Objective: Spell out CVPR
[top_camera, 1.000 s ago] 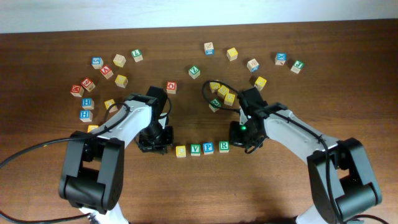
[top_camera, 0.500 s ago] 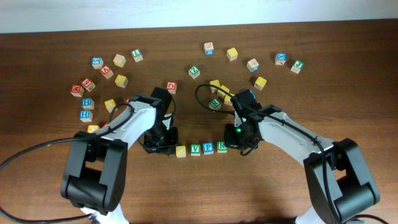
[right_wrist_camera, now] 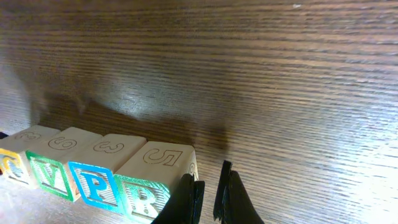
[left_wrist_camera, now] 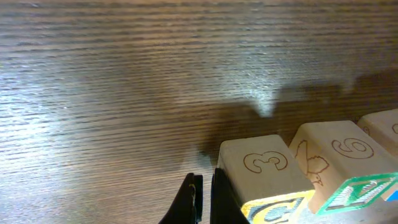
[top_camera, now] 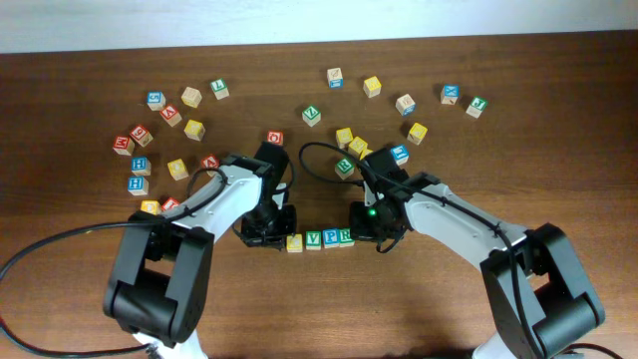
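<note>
Four letter cubes stand close together in a row near the table's middle front: yellow C [top_camera: 294, 242], green V [top_camera: 313, 238], blue P [top_camera: 330, 237], green R [top_camera: 345, 236]. My left gripper [top_camera: 267, 231] is shut and empty, its fingers against the C cube's [left_wrist_camera: 264, 174] left side, with the V cube [left_wrist_camera: 339, 162] just beyond. My right gripper [top_camera: 364, 224] is shut and empty, its fingers against the R cube's [right_wrist_camera: 149, 186] right side. The right wrist view shows P [right_wrist_camera: 93, 180], V [right_wrist_camera: 53, 174] and C [right_wrist_camera: 9, 163] in line.
Several loose letter cubes lie scattered behind the row: a yellow cluster [top_camera: 351, 142], a green cube [top_camera: 344, 167] and a blue one [top_camera: 399, 154] beside the right arm, a group at the left [top_camera: 140, 160], others along the back [top_camera: 371, 86].
Both grippers have moved inward toward each other. The four cubes, spaced apart before, have been pushed closer together, shifted slightly.
</note>
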Controlling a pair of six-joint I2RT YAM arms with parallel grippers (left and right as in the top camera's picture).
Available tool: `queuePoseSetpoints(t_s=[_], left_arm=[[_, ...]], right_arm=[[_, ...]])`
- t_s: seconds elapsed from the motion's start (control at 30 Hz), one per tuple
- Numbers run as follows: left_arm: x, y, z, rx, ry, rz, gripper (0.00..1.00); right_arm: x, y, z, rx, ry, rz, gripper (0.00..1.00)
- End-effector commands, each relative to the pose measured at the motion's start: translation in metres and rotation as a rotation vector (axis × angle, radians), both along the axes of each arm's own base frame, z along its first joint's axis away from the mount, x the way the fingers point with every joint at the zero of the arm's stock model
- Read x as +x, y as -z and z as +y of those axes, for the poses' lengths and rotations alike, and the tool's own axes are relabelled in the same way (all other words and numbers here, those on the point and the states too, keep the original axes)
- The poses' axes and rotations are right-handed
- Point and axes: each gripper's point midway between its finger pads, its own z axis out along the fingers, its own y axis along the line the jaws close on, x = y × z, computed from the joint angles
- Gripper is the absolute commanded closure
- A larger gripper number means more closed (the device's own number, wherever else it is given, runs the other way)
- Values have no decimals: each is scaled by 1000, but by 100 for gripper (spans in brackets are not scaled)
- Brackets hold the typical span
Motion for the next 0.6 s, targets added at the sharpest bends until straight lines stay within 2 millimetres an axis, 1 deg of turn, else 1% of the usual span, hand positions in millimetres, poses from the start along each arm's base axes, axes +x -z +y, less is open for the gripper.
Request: queuePoseSetpoints(t_s=[0.0, 0.17, 0.43, 0.57], left_arm=[[-5, 3, -3, 2, -32, 21, 100], [-4, 4, -6, -1, -25, 15, 100], [-2, 4, -7, -4, -27, 4, 100], [-1, 5, -4, 15, -25, -3, 100]], right_arm=[[-4, 2, 6, 25, -2, 20, 96], [-3, 0, 12, 57, -9, 18, 95], [-2, -1, 12, 59, -8, 15, 95], [-4, 0, 12, 56, -8, 20, 96]])
